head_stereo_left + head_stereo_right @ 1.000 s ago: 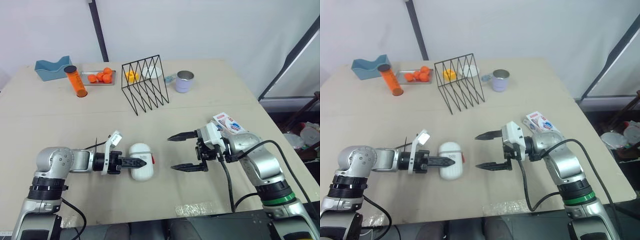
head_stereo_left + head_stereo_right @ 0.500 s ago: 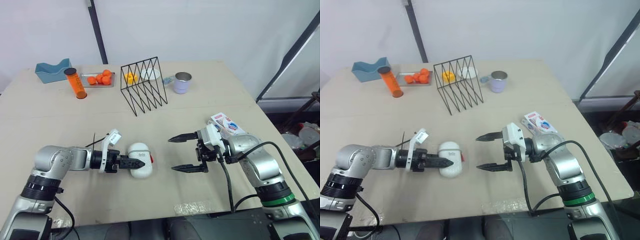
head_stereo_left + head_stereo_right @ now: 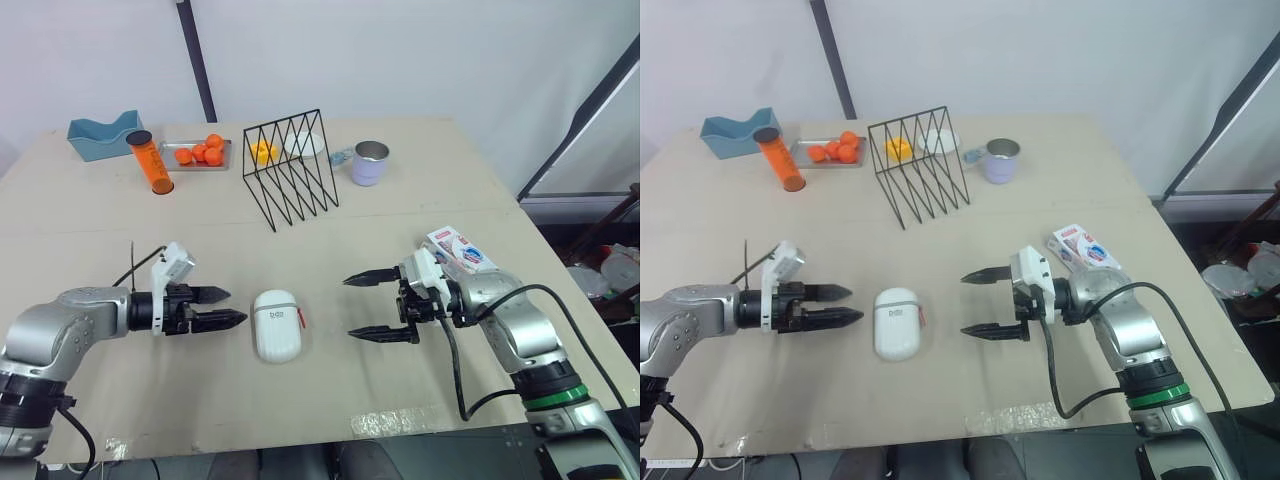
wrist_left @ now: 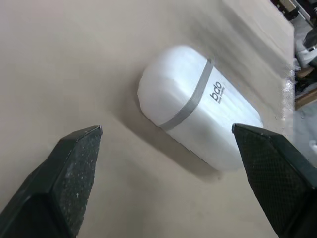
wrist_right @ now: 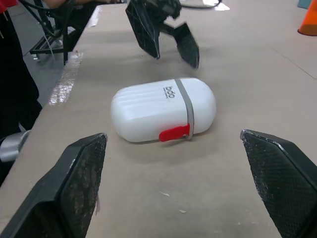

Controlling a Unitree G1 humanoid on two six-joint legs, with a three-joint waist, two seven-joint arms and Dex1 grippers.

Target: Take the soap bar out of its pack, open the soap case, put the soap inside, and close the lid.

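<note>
The white oval soap case (image 3: 277, 325) lies shut on the table between my two grippers, its red latch (image 5: 174, 133) facing the right one. My left gripper (image 3: 234, 306) is open, a short way to the left of the case and not touching it. My right gripper (image 3: 350, 308) is open wide, to the right of the case with a gap between them. The soap pack (image 3: 460, 248), a white box with blue and red print, lies flat behind my right wrist.
At the back stand a black wire rack (image 3: 290, 168), a metal cup (image 3: 368, 162), an orange tube (image 3: 151, 162), a tray of orange fruit (image 3: 198, 155) and a blue holder (image 3: 104, 137). A strip of clear tape (image 3: 385, 420) sits at the front edge.
My left gripper has drawn back to the left, off the soap case, and its fingers have parted. The case stays in place. The right gripper has hardly moved.
</note>
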